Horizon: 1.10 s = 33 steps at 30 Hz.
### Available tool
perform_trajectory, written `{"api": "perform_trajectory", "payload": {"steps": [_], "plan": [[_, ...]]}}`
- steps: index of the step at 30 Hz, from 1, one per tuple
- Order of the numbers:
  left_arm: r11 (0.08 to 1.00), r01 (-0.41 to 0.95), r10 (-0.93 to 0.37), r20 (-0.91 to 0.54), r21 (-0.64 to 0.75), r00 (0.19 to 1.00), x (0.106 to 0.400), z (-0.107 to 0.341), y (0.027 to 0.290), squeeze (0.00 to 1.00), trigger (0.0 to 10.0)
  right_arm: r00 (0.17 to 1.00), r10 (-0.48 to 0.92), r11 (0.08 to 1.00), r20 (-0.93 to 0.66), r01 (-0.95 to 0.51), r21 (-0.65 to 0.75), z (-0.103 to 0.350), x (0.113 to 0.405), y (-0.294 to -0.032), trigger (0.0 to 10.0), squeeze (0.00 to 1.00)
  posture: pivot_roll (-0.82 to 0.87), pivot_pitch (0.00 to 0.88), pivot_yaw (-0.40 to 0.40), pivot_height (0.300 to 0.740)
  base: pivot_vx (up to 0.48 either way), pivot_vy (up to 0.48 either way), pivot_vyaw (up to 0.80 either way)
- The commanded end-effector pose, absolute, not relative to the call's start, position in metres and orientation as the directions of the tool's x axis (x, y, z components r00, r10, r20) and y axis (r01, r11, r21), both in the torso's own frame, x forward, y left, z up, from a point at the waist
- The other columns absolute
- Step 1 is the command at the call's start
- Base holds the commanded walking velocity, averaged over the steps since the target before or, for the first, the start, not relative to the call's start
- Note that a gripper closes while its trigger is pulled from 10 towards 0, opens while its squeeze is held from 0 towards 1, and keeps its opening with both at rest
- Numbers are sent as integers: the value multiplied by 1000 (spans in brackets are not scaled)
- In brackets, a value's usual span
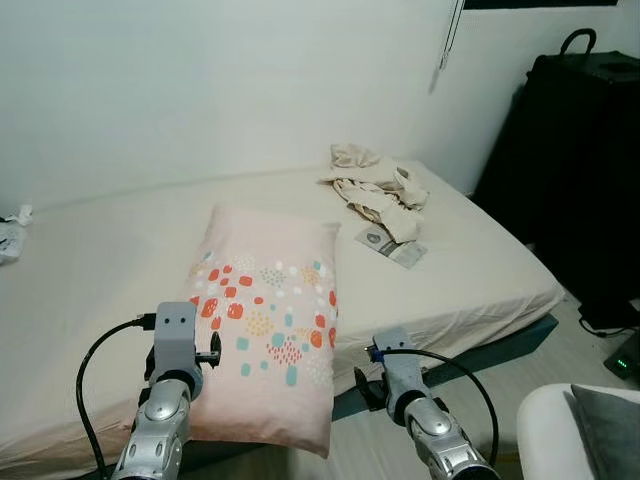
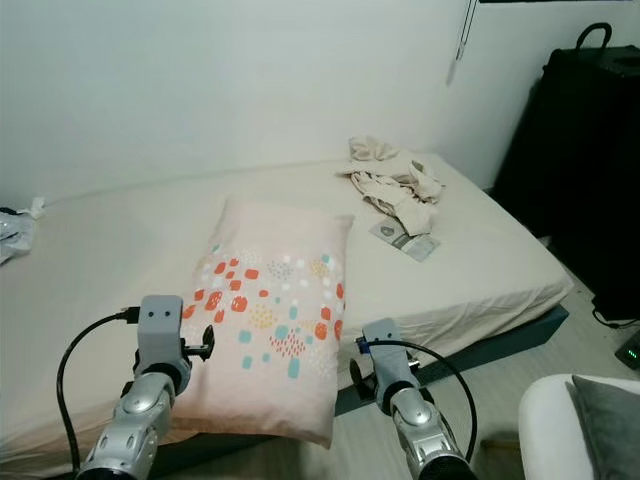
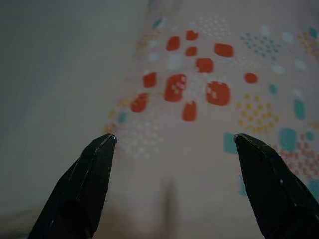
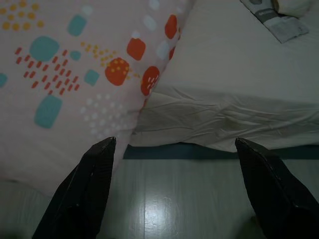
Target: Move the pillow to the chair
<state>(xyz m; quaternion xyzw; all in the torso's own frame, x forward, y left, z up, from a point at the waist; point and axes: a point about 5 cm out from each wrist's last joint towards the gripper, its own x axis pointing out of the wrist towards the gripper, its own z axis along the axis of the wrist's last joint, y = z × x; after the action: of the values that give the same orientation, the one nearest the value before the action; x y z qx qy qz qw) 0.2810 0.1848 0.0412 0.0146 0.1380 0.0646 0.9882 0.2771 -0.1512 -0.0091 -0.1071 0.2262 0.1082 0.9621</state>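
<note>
A pink pillow (image 1: 265,325) with red, teal and yellow spots lies on the bed (image 1: 110,260), its near end hanging over the front edge. My left gripper (image 3: 174,137) is open just above the pillow's left side, nothing between its fingers. My right gripper (image 4: 174,139) is open beside the pillow's near right corner (image 4: 65,89), over the floor by the bed's edge. A white chair (image 1: 550,425) holding a grey cushion (image 1: 608,425) stands at the lower right.
Crumpled cream clothing (image 1: 378,185) and a small packet (image 1: 392,247) lie on the bed's far right. A tall black case (image 1: 580,150) stands by the right wall, with a small device showing a green light (image 1: 625,360) on the floor. White crumpled items (image 1: 12,235) sit at the far left.
</note>
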Motion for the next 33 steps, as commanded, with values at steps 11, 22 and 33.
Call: {"api": "perform_trajectory", "payload": {"steps": [11, 22, 33], "plan": [[995, -92, 100, -255, 42, 962, 280, 46, 182, 0, 10000, 871, 168, 956, -462, -258, -138, -13, 273, -148, 10000, 0, 50, 42, -29, 740, 0, -30, 0], [993, -115, 110, -251, -7, 962, 281, 47, 183, 0, 10000, 871, 166, 958, -462, -255, -136, -13, 273, -150, 10000, 0, 51, 43, -28, 740, 0, -349, 0], [992, -128, 127, -256, 14, 958, 281, 45, 187, 0, 10000, 863, 168, 957, -476, -259, -132, -15, 272, -148, 10000, 0, 59, 42, -34, 740, 0, 0, 0]]}}
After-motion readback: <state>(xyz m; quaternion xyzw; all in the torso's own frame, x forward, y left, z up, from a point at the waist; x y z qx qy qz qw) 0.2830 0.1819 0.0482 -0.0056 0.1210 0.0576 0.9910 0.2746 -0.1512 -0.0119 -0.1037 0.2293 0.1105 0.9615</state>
